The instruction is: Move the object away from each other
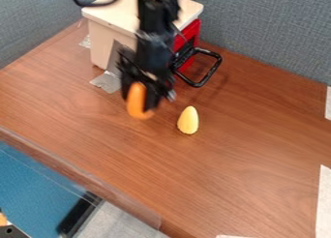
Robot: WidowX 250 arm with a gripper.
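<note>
the tool (146,99) is grasping one orange, rounded object (136,102) in front of one pale-topped box (101,43) by the far-left corner of the bench (246,155), and one yellow, egg-like object (188,121) rests between its back and front edges.

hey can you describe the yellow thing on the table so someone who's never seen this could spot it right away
On the brown wood-grain table, look just in front of the white box with the red side. There stands or lies a small, pale yellow piece, oval with one end narrower. Its neighbour, the orange object, is at the robot's hand.
</note>
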